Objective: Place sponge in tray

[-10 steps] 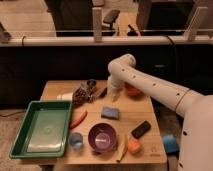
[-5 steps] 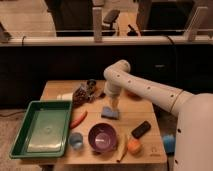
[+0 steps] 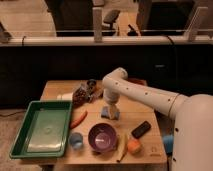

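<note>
The blue-grey sponge (image 3: pixel 109 112) lies flat on the wooden table (image 3: pixel 135 107), right of centre. My gripper (image 3: pixel 112 106) hangs straight down from the white arm, right over the sponge and at or just above its top. The green tray (image 3: pixel 30 131) sits at the table's front left corner and holds nothing that I can see. It is well to the left of the sponge and the gripper.
A purple bowl (image 3: pixel 102 137) stands in front of the sponge. A black block (image 3: pixel 140 129), an orange-yellow lump (image 3: pixel 133 146) and a yellowish long item (image 3: pixel 122 146) lie front right. A red-orange item (image 3: pixel 78 119), a small blue cup (image 3: pixel 76 141) and a dark snack bag (image 3: pixel 81 94) lie between sponge and tray.
The arm has swung left and lowered, bringing the gripper from behind and to the right of the sponge down onto it. The sponge and tray have not moved.
</note>
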### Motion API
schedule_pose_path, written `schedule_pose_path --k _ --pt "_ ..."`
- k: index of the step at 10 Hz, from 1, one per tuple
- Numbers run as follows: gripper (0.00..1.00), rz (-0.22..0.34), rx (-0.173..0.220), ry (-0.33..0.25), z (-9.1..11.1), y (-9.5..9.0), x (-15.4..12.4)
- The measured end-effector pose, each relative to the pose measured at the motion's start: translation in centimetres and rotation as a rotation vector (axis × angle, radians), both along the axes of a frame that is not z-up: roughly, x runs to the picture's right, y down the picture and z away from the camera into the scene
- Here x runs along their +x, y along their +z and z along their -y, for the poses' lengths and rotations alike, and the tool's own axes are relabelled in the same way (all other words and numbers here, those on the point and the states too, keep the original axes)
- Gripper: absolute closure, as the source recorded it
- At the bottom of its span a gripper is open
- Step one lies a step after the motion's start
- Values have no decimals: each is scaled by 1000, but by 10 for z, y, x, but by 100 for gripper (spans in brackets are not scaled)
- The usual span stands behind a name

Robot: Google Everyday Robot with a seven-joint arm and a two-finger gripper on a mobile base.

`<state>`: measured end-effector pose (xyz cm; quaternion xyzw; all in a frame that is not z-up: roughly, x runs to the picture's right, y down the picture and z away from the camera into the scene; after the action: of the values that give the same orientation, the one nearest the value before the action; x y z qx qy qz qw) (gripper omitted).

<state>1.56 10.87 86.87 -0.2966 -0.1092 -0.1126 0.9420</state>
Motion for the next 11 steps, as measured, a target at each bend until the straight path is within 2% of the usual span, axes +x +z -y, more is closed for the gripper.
schedule_pose_path --k 6,11 --pt "20 -23 -33 15 -20 22 17" --pt "20 -22 -52 20 -27 33 22"
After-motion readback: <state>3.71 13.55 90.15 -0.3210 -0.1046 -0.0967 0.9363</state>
